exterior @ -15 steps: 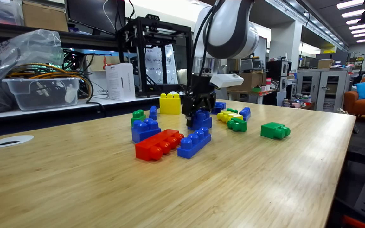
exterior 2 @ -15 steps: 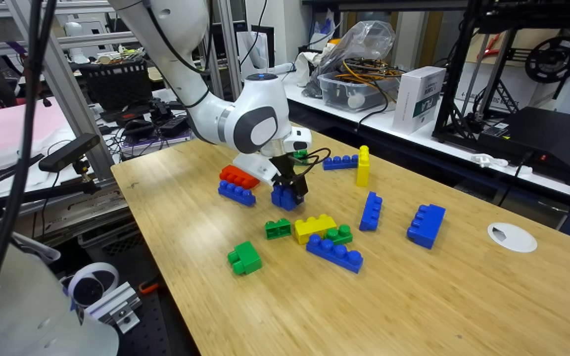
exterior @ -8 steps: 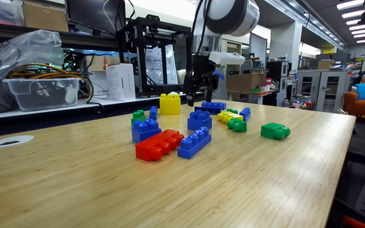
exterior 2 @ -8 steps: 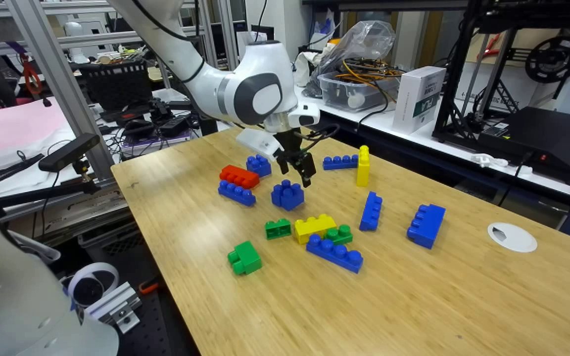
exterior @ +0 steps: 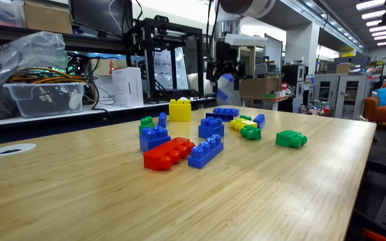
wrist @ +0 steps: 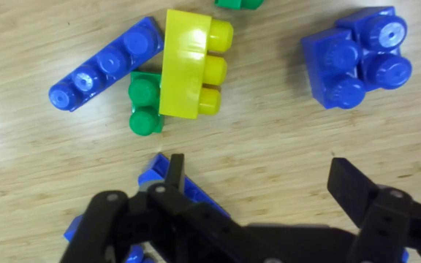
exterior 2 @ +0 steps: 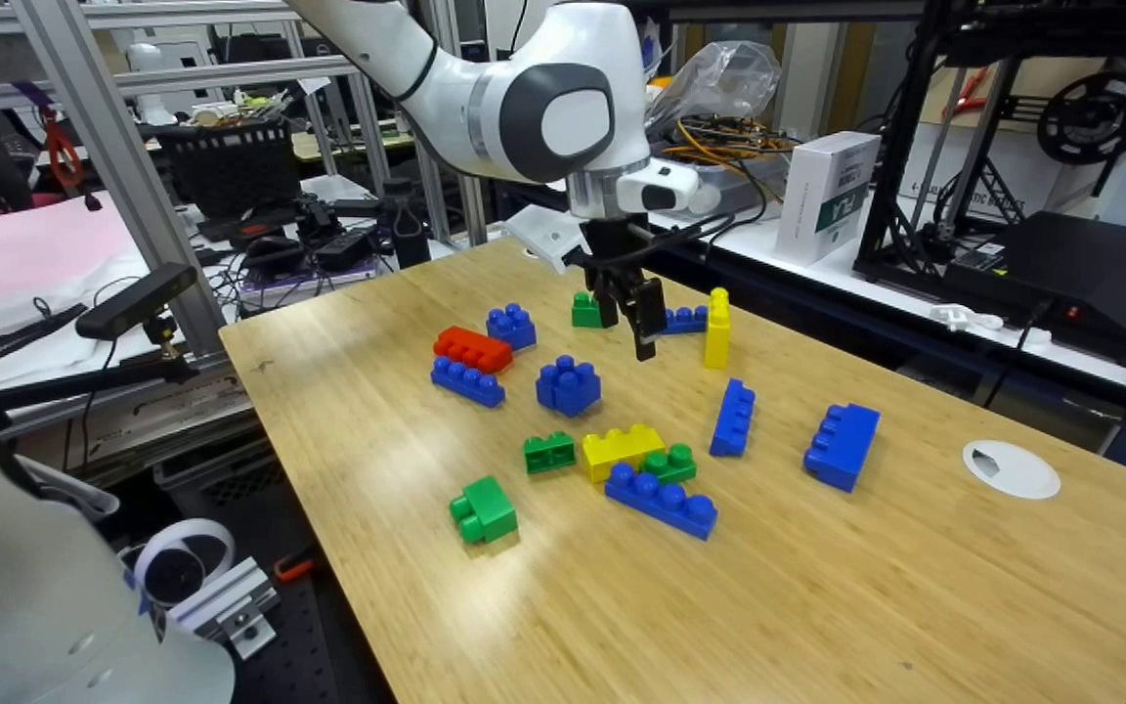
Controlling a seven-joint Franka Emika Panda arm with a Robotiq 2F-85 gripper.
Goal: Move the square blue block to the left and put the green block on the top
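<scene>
Blue plastic, studs up: the square blue block (exterior 2: 568, 387) stands on the desk (exterior 2: 817, 596), roughly between the slim blue brick (exterior 2: 467, 382) and the lying yellow brick (exterior 2: 622, 452). Just changed: the fingers (wrist: 349, 188), down at it a second ago, now hang raised and well apart from it; the block sits in the same spot in both exterior views. Fingers are spread wide, released, gripping nothing. Reads as the shift-left half finished, or at least let go of (whose left, can't say). Wrist view shows the block as two stepped halves, maybe two narrow bricks side by side; can't tell.

No green on top yet, so stacking remains. Target unclear: either the tipped green block (exterior 2: 548, 455), lying on its side, or the studs-up green block (wrist: 144, 102), just beside the lying yellow brick. Tipped one probably needs turning first; the other risks bumping its neighbours. Bigger, brighter green brick (exterior 2: 485, 510) lies apart, likely not it.

Containers, quick: clear bin (exterior: 39, 109) in the background, cable heap (exterior: 50, 76) at its top, pale bits (exterior: 75, 99) inside, too unclear to name. Plastic bag (exterior: 28, 55) next to it, contents unreadable. White box (exterior: 127, 86) looks closed. No bricks visible in any of them; task probably needs none.
</scene>
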